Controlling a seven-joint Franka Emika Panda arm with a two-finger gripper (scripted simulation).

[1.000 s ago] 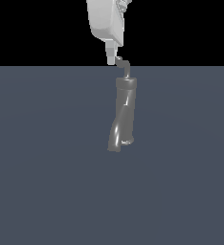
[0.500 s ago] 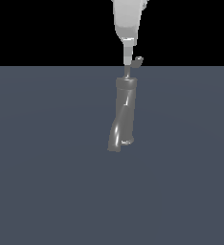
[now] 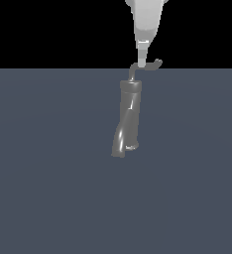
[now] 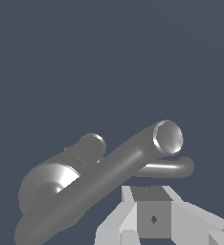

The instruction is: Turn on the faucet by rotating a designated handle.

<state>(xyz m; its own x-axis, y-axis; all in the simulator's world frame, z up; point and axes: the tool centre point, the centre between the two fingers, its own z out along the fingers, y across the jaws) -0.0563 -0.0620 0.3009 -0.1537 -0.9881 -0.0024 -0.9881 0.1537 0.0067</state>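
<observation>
The faucet [image 3: 127, 119] is a tall grey twisted column standing on the dark floor in the exterior view. The handle [image 3: 153, 65], a thin bent rod with an upturned tip, sits on top and points to the exterior view's right. My white gripper [image 3: 143, 60] comes down from above with its fingers together. Its tip is at the rod, just right of the column's top; I cannot tell whether they touch. In the wrist view the faucet [image 4: 109, 167] lies slantwise, the handle [image 4: 169, 167] sticks out beside its top end, and my gripper [image 4: 152, 210] is just beside the rod.
A flat dark grey floor [image 3: 48, 188] spreads all round the faucet. A black background lies above the horizon. No other objects show.
My gripper has moved towards the exterior view's right. The handle has swung with it and now points further right, with its upturned tip showing.
</observation>
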